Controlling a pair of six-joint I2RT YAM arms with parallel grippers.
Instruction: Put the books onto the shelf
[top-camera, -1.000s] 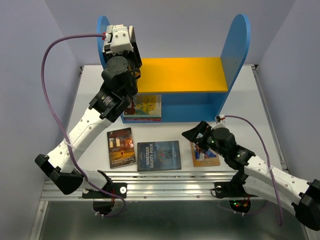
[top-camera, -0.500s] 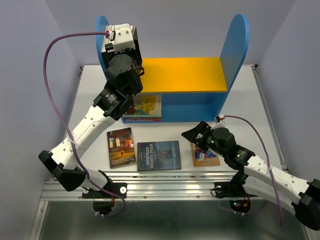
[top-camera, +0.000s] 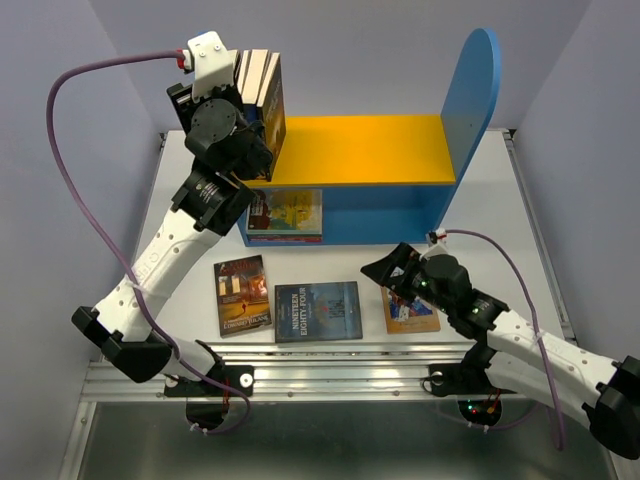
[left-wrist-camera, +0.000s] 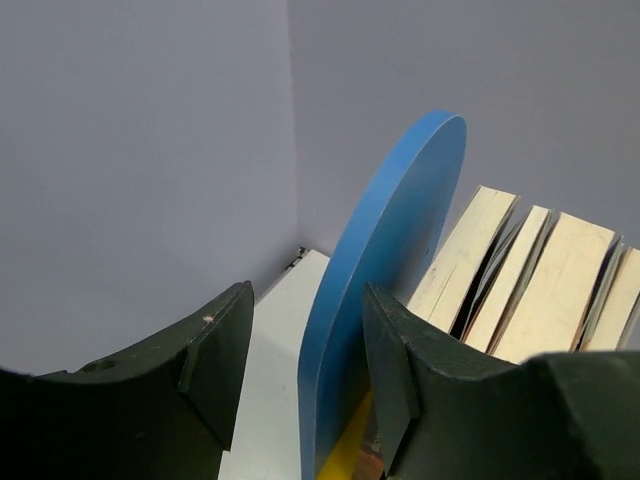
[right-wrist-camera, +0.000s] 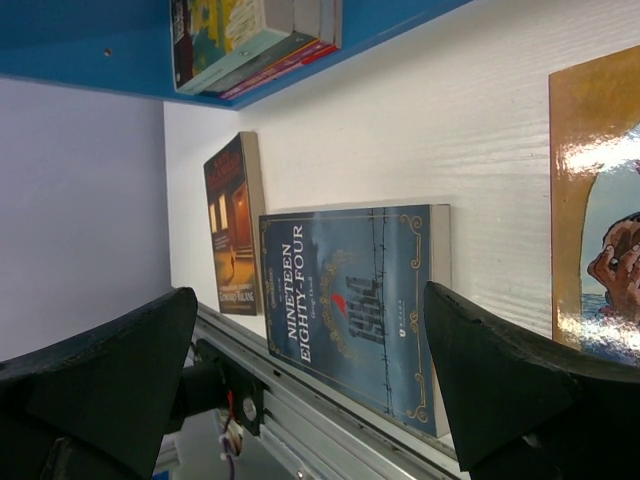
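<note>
Left gripper (left-wrist-camera: 305, 325), upper left of the overhead view: jaws part open, astride the rounded blue side panel (left-wrist-camera: 385, 280) of the shelf (top-camera: 470, 85), gripping nothing. Left finger (left-wrist-camera: 215, 360) clear of the panel on its outer side. Right finger (left-wrist-camera: 395, 385) close beside its inner face, contact not discernible. Just right of that panel: upright books (left-wrist-camera: 520, 270), about four, page edges up, standing at the left end of the yellow board (top-camera: 360, 148). Beneath the board, in the blue lower compartment (top-camera: 390, 212), left side: illustrated yellow-teal book (top-camera: 290, 212) lying flat atop a small stack. Right gripper (right-wrist-camera: 310, 298), lower right of the overhead view: jaws spread wide, empty, hovering low over the table (top-camera: 480, 200). Below it in the wrist view: dark blue book (top-camera: 318, 311) titled Nineteen Eighty-Four, flat near the front edge. To its left, dark brown book (top-camera: 243, 294), flat, slightly apart. To its right, tan book (top-camera: 412, 315), partly under the right arm.
</note>
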